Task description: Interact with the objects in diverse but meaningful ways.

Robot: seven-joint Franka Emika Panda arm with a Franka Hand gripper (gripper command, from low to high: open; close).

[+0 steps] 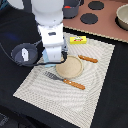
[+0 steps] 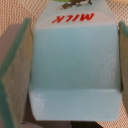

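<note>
Exterior view: white arm (image 1: 49, 22) reaching down from the top, wrist block pointing straight down over the striped placemat (image 1: 95, 75), at the edge of the round beige plate (image 1: 69, 67) nearest the exterior view's left. Gripper (image 1: 54, 60) low at the mat, fingertips hidden behind the wrist block, opening not readable here. Grey frying pan (image 1: 24, 52) well off to the exterior view's left on the black table (image 1: 12, 22), something white inside it, handle direction unclear. Yellow packet (image 1: 78, 41) flat at the far edge of the mat, long side running across the view, just beside the arm. Fork (image 1: 64, 80) on the near side of the plate, wooden handle toward the exterior view's right, tines toward the left. Knife (image 1: 88, 58) beyond the plate on the right, also lying across the view. Brown toy stove (image 1: 100, 15) with black burners at the top, a pot (image 1: 122, 16) at its right edge.

Wrist view: pale blue milk carton (image 2: 74, 60) filling the picture, red "MILK" lettering at one end, a folded flap at the other end, long axis running between the two. Teal finger pads (image 2: 17, 65) flat against both long sides of the carton, jaws closed onto it about a carton's width apart. Striped mat weave visible at the corners beyond the lettered end.
</note>
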